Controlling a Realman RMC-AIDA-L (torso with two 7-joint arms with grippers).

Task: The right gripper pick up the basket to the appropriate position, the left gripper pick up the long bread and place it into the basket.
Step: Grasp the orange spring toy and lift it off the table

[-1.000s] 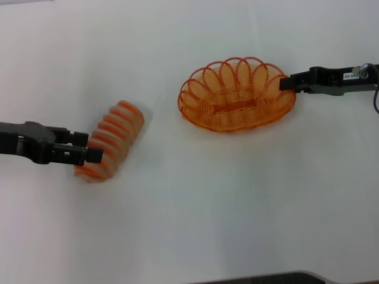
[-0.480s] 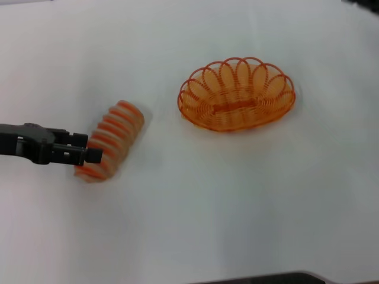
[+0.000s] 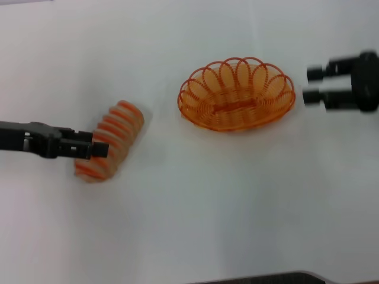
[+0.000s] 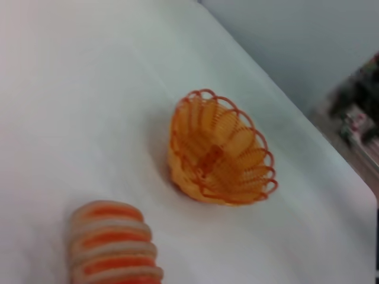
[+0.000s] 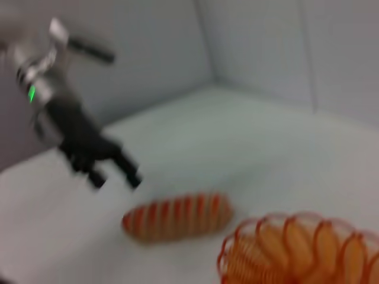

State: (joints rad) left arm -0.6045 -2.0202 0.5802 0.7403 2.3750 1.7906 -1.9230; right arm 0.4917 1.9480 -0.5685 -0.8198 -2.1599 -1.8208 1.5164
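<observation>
The orange wire basket (image 3: 237,97) stands on the white table, right of centre; it also shows in the left wrist view (image 4: 219,151) and the right wrist view (image 5: 302,251). My right gripper (image 3: 312,84) hovers just right of the basket, open, apart from the rim. The long bread (image 3: 116,133), tan with orange stripes, lies at the left (image 4: 112,251) (image 5: 177,216). My left gripper (image 3: 93,144) is at the bread's left side, over its near end, open. The right wrist view shows the left gripper (image 5: 115,177) above the loaf with its fingers apart.
The white table (image 3: 195,201) spreads around both things. A dark edge (image 3: 266,278) runs along the near side. Pale walls (image 5: 266,53) stand behind the table in the right wrist view.
My right gripper let go of the basket's right rim, left the view, and is back at the right, open and apart from it. The left gripper shifted slightly over the bread. Basket and bread have not moved.
</observation>
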